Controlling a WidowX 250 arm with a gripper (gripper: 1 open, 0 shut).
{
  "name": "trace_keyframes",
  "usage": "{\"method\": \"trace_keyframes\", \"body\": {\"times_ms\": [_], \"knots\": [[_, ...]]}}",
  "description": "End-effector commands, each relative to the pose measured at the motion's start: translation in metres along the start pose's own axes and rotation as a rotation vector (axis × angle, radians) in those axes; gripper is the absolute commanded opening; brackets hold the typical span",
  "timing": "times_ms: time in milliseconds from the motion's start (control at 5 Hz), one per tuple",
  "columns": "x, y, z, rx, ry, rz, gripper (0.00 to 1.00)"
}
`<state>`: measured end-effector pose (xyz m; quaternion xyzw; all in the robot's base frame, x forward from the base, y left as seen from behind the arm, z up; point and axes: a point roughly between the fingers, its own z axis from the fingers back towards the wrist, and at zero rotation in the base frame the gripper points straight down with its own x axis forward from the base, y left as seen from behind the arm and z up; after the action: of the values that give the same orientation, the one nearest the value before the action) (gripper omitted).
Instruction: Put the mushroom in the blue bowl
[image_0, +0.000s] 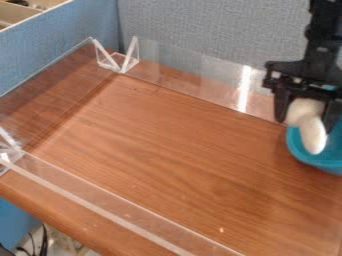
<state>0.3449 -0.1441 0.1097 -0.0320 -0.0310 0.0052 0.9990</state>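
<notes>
The cream-white mushroom (307, 127) hangs in the air at the right edge of the camera view, stem pointing down. My gripper (305, 98) is shut on its cap end and points straight down. The mushroom hangs in front of the near left part of the teal-blue bowl (322, 157), of which only a curved strip shows at the frame's right edge. Whether the mushroom is above the bowl's opening or just beside its rim I cannot tell.
A wooden table top (147, 150) is fenced by low clear plastic walls (80, 195) on the left, front and back. A blue partition (201, 30) rises behind. A cardboard box (34, 20) stands at the top left.
</notes>
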Motion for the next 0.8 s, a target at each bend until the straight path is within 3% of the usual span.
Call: {"method": "trace_keyframes", "body": {"times_ms": [0, 600], "knots": [[0.0155, 0.0031, 0.0251, -0.018, -0.074, 0.006, 0.0], [0.022, 0.0049, 0.0273, -0.003, -0.081, -0.028, 0.0]]}}
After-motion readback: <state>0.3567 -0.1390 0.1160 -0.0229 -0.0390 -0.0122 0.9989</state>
